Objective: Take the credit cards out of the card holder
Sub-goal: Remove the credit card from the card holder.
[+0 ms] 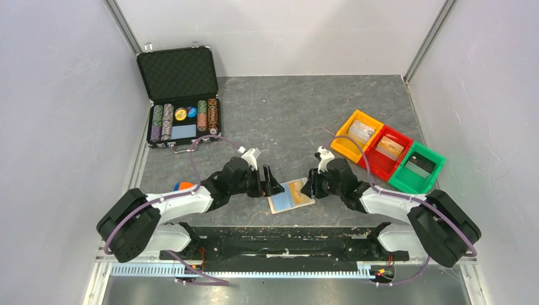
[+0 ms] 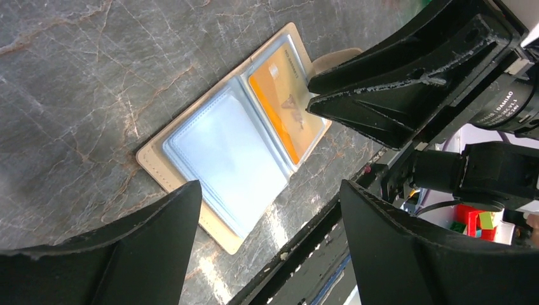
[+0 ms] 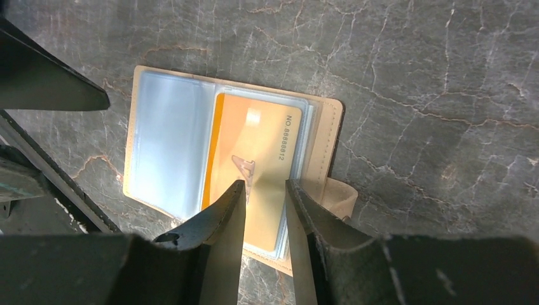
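The card holder (image 1: 283, 202) lies open and flat near the table's front edge, tan outside with light blue pockets (image 2: 222, 152), its tab (image 3: 340, 194) on the right. A credit card with orange print (image 3: 260, 140) sits in the right pocket (image 2: 279, 89); the left pocket looks pale and I cannot tell whether it holds a card. My right gripper (image 3: 265, 184) is over the orange card's near end, jaws a narrow gap apart, a tip touching the card in the left wrist view (image 2: 309, 95). My left gripper (image 2: 270, 190) is wide open and empty at the holder's left side (image 1: 270, 181).
A black foam-lined chip case (image 1: 181, 95) stands open at the back left. Orange (image 1: 359, 133), red (image 1: 388, 149) and green (image 1: 416, 168) bins sit at the right. A small orange and blue object (image 1: 184, 186) lies by the left arm. A black rail (image 1: 279, 238) runs along the near edge.
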Available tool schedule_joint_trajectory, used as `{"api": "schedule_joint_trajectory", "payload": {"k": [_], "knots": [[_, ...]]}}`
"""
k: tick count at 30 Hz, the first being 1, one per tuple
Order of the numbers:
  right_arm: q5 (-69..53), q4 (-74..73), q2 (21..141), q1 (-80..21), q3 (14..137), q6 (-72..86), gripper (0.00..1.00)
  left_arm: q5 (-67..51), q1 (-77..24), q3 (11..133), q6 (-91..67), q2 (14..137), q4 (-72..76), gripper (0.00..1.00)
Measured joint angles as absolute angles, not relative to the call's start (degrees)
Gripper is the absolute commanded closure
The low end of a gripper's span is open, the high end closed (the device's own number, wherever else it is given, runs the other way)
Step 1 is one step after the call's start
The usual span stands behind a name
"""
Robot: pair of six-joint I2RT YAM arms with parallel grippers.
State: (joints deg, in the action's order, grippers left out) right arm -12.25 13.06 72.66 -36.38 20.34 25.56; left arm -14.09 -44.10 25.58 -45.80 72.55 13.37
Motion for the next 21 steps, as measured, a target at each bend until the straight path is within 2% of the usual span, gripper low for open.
{"api": "schedule_joint_trajectory", "payload": {"k": [5, 21], "knots": [[-12.8, 17.1, 72.9, -36.3, 18.5, 26.3, 0.71, -14.1, -44.3, 25.4, -47.1, 75.8, 17.0, 0.22], [-14.7, 27.6, 71.7, -36.2, 11.4, 33.5, 0.76, -15.2, -46.3, 25.7, -48.2, 85.1, 26.1, 0.35]]}}
